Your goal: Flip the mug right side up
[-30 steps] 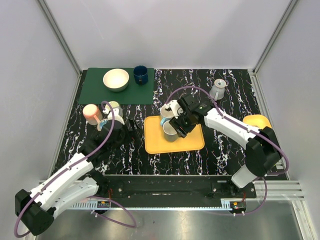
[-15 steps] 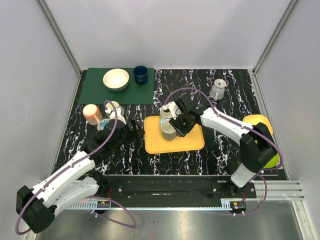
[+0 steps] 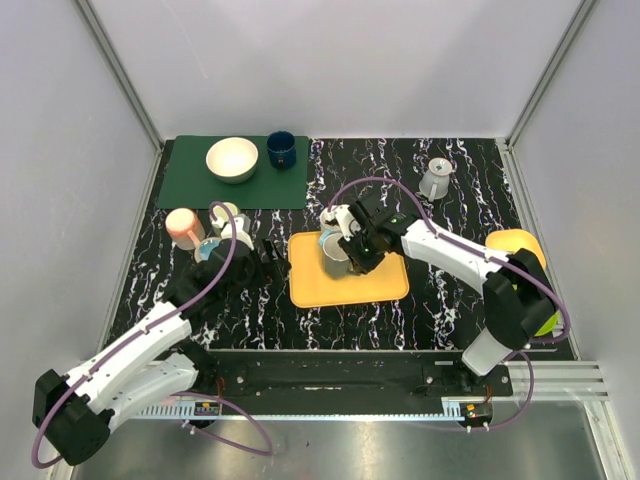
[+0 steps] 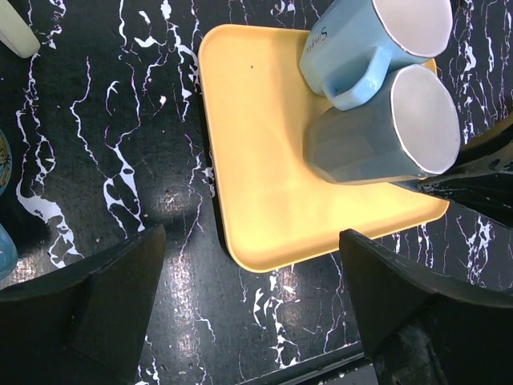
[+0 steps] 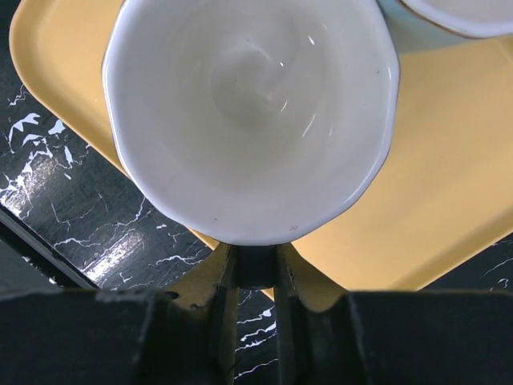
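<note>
A grey mug (image 4: pixel 377 132) with a white inside rests tilted on the yellow tray (image 4: pixel 264 160), right beside a light blue mug (image 4: pixel 369 40). In the right wrist view the grey mug's mouth (image 5: pixel 252 120) faces the camera. My right gripper (image 5: pixel 255 261) is shut on the dark handle just under its rim. From above, the right gripper (image 3: pixel 352 245) covers only the right edge of that mug at the tray's back left. My left gripper (image 4: pixel 252 241) hangs open beside the tray with nothing between its fingers; in the top view this left gripper (image 3: pixel 262 255) sits left of the tray.
At the back left, a green mat (image 3: pixel 190 185) carries a white bowl (image 3: pixel 232 159) and a dark blue cup (image 3: pixel 281 150). A pink cup (image 3: pixel 184 227) and a cream cup (image 3: pixel 228 215) stand by the left arm. A small grey jug (image 3: pixel 436 180) is back right; a yellow dish (image 3: pixel 515 243) is far right.
My right gripper has slid left and down over the tray and closed its jaws on the grey mug's handle. The grey mug has shifted toward the blue mug. The left arm barely moved.
</note>
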